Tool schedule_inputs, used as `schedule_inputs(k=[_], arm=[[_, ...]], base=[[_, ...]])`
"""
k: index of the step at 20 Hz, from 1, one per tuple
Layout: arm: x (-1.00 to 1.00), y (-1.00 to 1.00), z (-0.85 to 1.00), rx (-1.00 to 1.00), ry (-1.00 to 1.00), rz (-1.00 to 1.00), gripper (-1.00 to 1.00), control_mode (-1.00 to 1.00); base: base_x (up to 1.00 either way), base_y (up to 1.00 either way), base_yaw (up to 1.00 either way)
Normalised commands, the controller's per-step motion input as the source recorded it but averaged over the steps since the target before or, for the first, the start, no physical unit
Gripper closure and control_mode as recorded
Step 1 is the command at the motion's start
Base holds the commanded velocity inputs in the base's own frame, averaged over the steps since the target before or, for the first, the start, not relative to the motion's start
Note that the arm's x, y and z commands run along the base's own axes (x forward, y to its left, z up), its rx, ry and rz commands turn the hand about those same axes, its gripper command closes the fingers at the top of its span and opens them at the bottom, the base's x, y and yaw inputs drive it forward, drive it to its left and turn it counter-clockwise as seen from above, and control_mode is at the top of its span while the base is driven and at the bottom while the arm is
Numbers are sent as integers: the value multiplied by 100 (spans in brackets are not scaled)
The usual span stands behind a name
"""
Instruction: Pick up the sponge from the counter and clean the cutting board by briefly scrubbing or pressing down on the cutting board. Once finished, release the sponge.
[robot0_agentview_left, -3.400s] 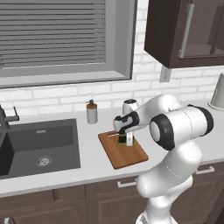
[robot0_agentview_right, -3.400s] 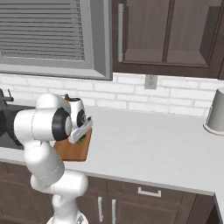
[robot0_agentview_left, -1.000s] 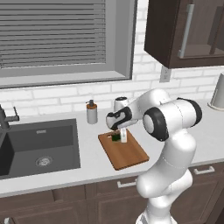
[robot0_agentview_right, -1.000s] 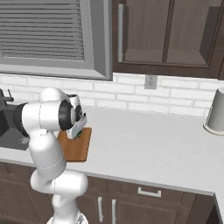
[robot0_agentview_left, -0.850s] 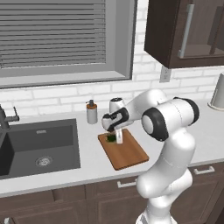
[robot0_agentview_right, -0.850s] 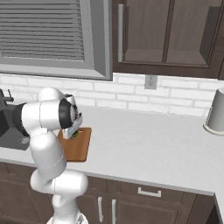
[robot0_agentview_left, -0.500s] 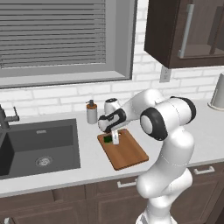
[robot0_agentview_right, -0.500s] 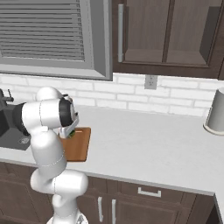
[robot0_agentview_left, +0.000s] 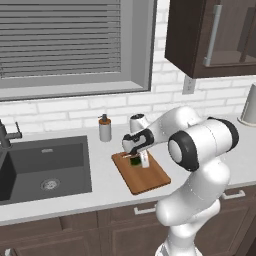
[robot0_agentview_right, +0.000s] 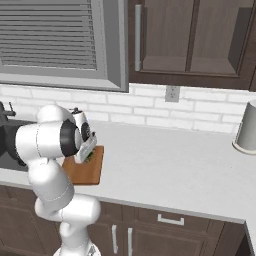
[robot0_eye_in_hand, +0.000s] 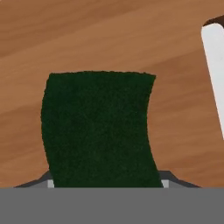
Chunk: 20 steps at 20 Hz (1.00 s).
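Observation:
The reddish-brown cutting board (robot0_agentview_left: 148, 178) (robot0_agentview_right: 84, 173) (robot0_eye_in_hand: 109, 35) lies on the light counter (robot0_agentview_left: 102, 186) (robot0_agentview_right: 170, 170) just right of the sink. My gripper (robot0_agentview_left: 136, 160) (robot0_agentview_right: 89, 155) (robot0_eye_in_hand: 105, 183) points down at the board's far left part and is shut on the sponge (robot0_agentview_left: 135, 161) (robot0_agentview_right: 90, 157) (robot0_eye_in_hand: 98, 127). The sponge's dark green face lies flat against the wood in the hand view. The white gap of the board's slot handle (robot0_eye_in_hand: 214, 65) shows at the upper right there.
A dark sink (robot0_agentview_left: 45, 165) with a faucet (robot0_agentview_left: 7, 135) is inset at the left. A soap dispenser (robot0_agentview_left: 104, 129) stands behind the board near the wall. A grey canister (robot0_agentview_left: 248, 105) (robot0_agentview_right: 246, 127) stands far right. Open counter stretches to the right of the board.
The gripper has slid the sponge leftward across the board, toward its end near the sink. The board has stayed put.

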Motion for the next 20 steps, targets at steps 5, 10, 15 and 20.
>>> schedule_inputs(k=[5, 10, 15, 20], arm=[[-17, -85, 0, 0, -6, 0, 100, -100], [0, -23, 0, 0, -2, 0, 100, -100], [0, 46, 0, 0, 0, 1, 100, -100], [0, 74, 0, 0, 0, 0, 100, -100]], base=[[0, 0, 0], [0, 0, 0], [0, 0, 0], [0, 0, 0]])
